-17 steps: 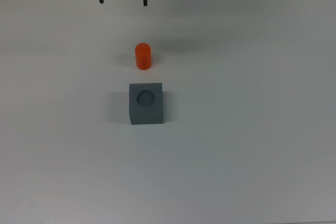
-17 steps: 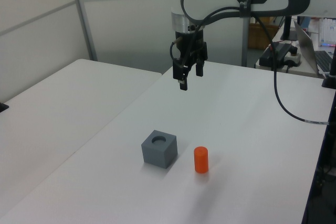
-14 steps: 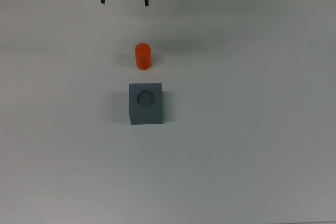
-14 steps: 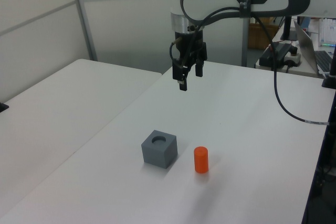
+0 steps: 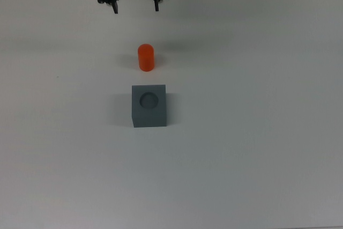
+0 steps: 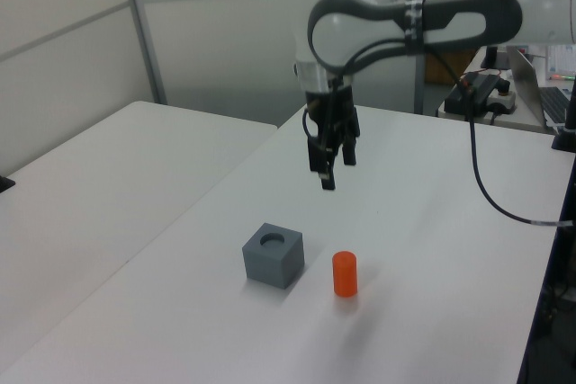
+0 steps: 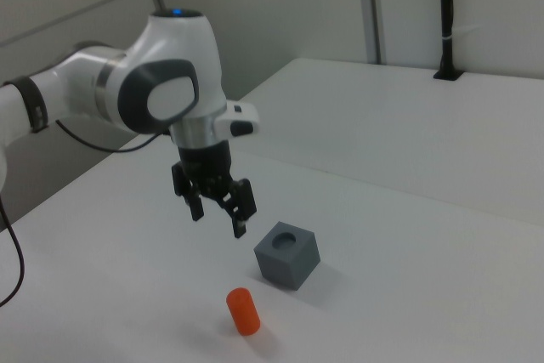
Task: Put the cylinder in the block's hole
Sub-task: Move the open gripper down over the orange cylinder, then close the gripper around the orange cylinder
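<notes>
On the white counter (image 5: 257,148), nearest the top view's bottom edge among the things we see, sits the block (image 5: 149,105) (image 6: 273,254) (image 7: 287,254), a dark grey cube resting flat well inside the counter's edges. We see its hole (image 5: 149,100) (image 6: 272,240) (image 7: 285,239) in the upward face, round, shallow and with nothing in it.

Beyond the block, toward the top view's top edge, the cylinder (image 5: 146,58) (image 6: 345,274) (image 7: 243,310) stands upright on the counter, bright orange, near the block but clear of it, with a strip of bare counter between them. We find it on the block's right in the left view, and below and to the left of the block in the right view.

Farther on, close to the counter's edge at the top of the top view, the fingers (image 5: 135,5) (image 6: 337,165) (image 7: 221,211) hang in the air above the counter, pointing down. We see them spread wide apart with nothing between them. They are well apart from both cylinder and block. Above them the white arm (image 6: 378,15) (image 7: 144,91) bends, and a black cable (image 6: 486,182) trails from it toward the left view's right edge.
</notes>
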You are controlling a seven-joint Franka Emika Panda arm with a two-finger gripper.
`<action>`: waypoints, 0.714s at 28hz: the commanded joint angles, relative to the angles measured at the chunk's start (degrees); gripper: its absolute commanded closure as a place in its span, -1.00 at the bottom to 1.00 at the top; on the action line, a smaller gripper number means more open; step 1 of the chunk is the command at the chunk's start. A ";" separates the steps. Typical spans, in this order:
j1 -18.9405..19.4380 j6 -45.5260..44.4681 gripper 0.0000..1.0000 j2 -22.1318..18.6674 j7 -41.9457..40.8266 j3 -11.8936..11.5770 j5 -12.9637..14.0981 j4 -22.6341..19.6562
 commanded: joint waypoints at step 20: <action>0.19 30.80 -1.00 -1.06 -1.66 2.48 0.43 -25.32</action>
